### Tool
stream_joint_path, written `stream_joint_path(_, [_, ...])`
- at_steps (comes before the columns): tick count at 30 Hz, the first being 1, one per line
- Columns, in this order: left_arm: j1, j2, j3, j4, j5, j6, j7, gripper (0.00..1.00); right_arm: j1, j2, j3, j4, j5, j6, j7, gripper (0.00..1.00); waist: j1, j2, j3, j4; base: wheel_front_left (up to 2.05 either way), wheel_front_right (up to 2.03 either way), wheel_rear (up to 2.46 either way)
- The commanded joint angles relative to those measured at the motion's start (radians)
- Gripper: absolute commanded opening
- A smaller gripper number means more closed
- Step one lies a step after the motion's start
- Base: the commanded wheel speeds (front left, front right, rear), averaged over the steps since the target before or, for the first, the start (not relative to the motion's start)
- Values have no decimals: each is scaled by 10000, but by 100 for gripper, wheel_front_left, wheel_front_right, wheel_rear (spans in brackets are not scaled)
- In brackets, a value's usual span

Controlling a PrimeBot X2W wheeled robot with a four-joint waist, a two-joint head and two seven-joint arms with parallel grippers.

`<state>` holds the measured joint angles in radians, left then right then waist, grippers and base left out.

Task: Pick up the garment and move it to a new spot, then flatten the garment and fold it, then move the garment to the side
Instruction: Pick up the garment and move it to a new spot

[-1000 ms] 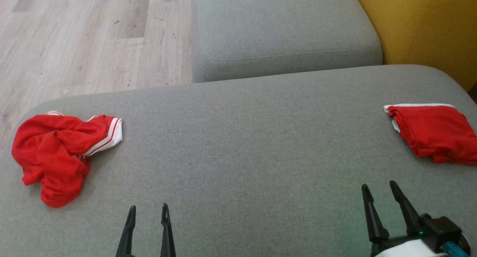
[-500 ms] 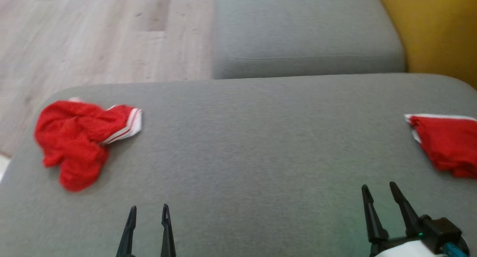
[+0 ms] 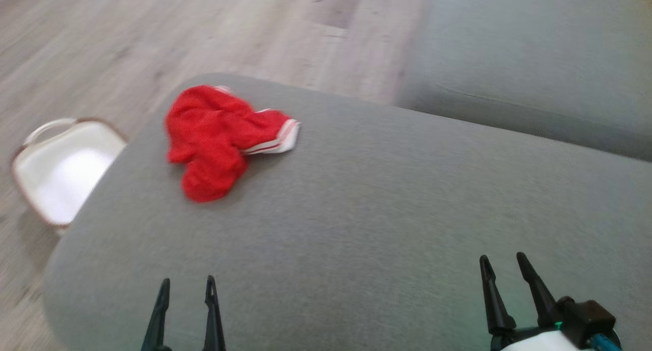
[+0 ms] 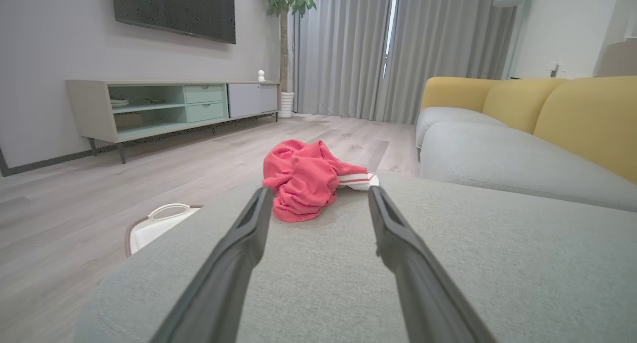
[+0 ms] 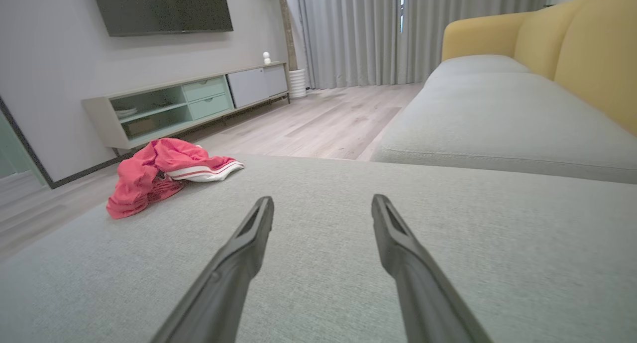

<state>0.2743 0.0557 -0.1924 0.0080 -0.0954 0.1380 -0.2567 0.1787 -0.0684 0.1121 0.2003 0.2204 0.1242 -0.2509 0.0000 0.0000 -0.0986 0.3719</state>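
Lying crumpled on cushion [image 3: 382, 213]: red garment [image 3: 224, 137]; left gripper [image 3: 187, 279], right gripper [image 3: 502, 257] spread, empty; wrist views add television [image 4: 174, 7].

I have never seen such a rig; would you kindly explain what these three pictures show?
It is a wheeled robot with two arms, each ending in a two-fingered gripper. The head camera looks down: the left gripper and right gripper stand open and empty above a grey sofa cushion. A crumpled red garment with white striped trim lies near its far left corner; a white container sits on the floor beside. The other two pictures come from wrist cameras, looking along each gripper toward that garment.
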Motion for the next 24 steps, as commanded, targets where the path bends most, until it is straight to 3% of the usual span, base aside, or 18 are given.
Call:
stream_joint_path(1, [-381,-55,322,-392,40,-58,-51,100,-346,-25,176,-248,42,65,-109,100,0,0,28,639,0,0,0])
stream_joint_path(9, [-403,-55,489,-608,-117,-60,-51,100,-604,-34,196,-89,-6,65,-109,100,0,0,332,925,0,0,0])
stream_joint_path(14, [-1130,-3,564,-720,331,-262,-51,100,-444,-171,51,-188,-81,65,-109,100,0,0,592,1046,0,0,0])
stream_joint_path(20, [-3784,468,738,-904,606,-851,-51,100,-644,-1031,90,-614,-185,65,-109,100,0,0,2044,728,0,0,0])
stream_joint_path(24, [-6191,690,752,44,611,-1267,18,100,-1089,-2023,64,-1002,-147,65,-109,100,0,0,3346,475,0,0,0])
